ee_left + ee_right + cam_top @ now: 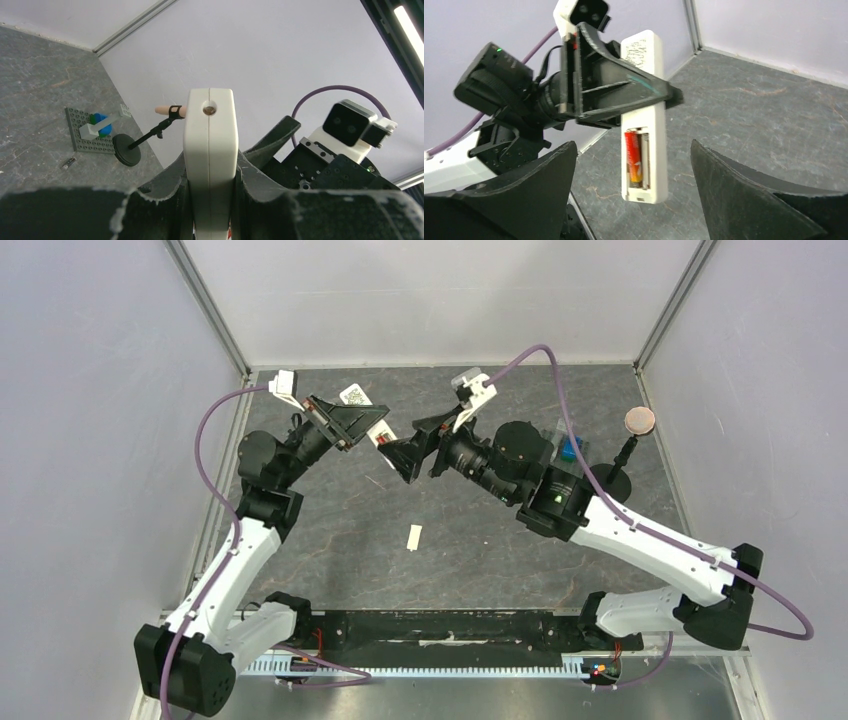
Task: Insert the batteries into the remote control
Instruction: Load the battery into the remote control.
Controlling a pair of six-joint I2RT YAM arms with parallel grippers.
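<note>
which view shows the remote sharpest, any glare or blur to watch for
Right wrist view: remote and red battery in its open bay fairly sharp, foreground fingers soft. Left wrist view: remote end fills the middle, bright light strip glares top right. Top view: even light, soft shadows, remote small.

1. Remote: slim and white, held up off the table, its back with the code sticker in view and the battery bay uncovered.
2. Red battery: seated lengthwise in one slot of that bay.
3. Dark battery: tiny, lying flat on the table.
</note>
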